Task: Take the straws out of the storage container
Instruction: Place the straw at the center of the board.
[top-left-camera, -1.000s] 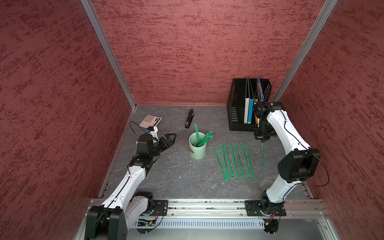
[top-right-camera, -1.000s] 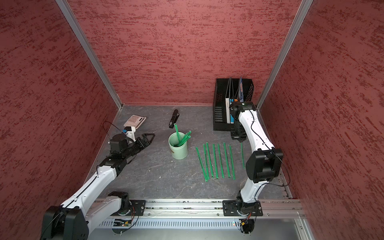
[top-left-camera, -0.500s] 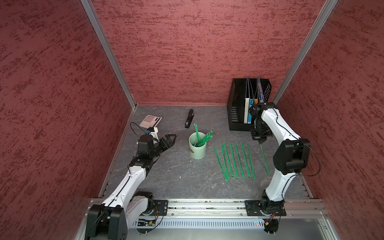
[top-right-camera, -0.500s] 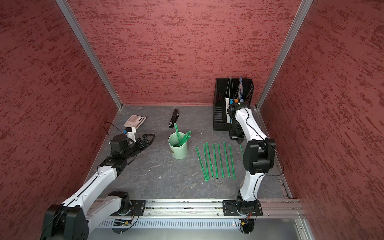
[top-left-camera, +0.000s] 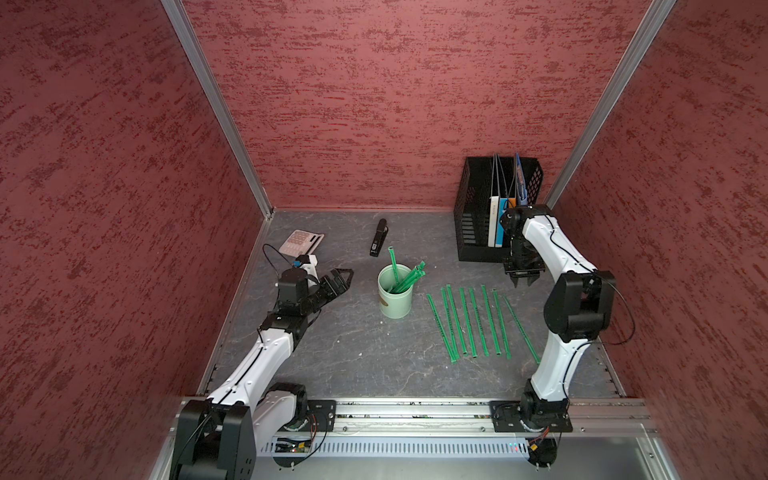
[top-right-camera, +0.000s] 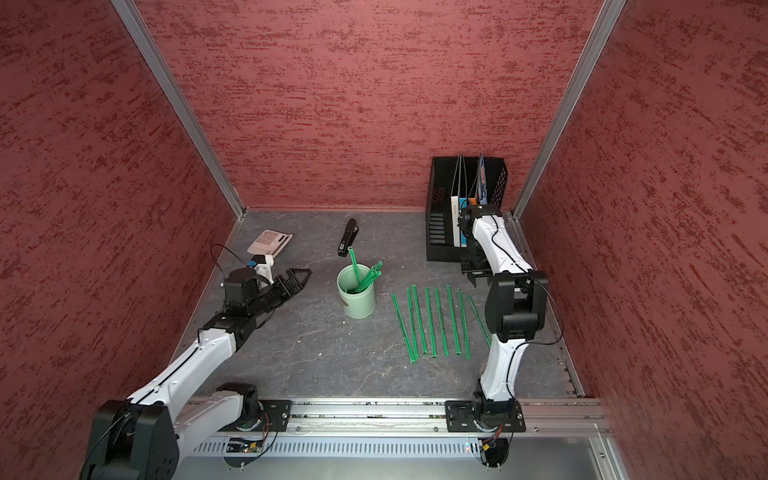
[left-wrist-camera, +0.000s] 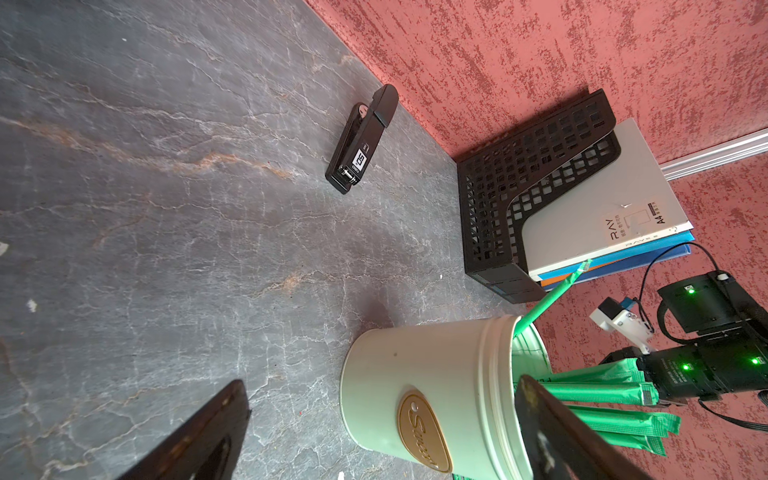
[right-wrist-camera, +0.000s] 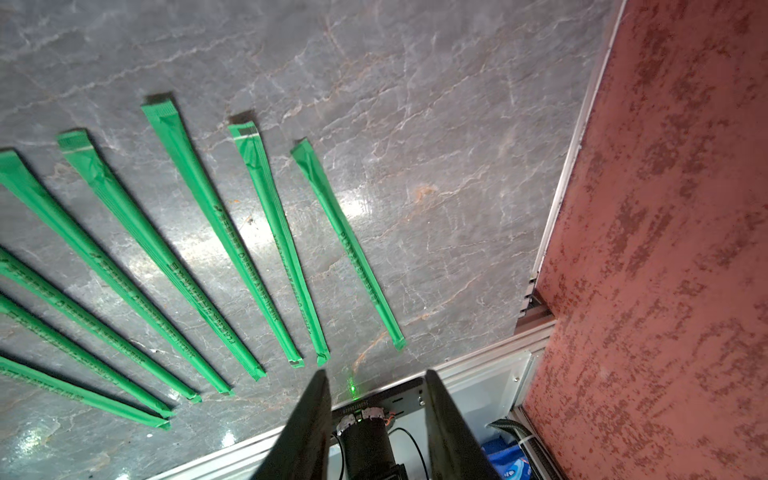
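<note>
right gripper (right-wrist-camera: 375, 374) parted, empty, by the laid-out straws (right-wrist-camera: 351, 247); left gripper (top-left-camera: 343, 279) spread wide. risk: next reach nudges storage container (top-left-camera: 395, 305), tipping it.

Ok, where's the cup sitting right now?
In both top views the cup stands upright mid-table, the left gripper to its left, the straws laid flat to its right, the stapler just behind.

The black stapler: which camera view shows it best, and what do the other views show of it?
The left wrist view: the stapler is near and large there, with its white label visible. Both top views show it small and dark, lying beyond the mint-green cup. The right wrist view does not show it.
</note>
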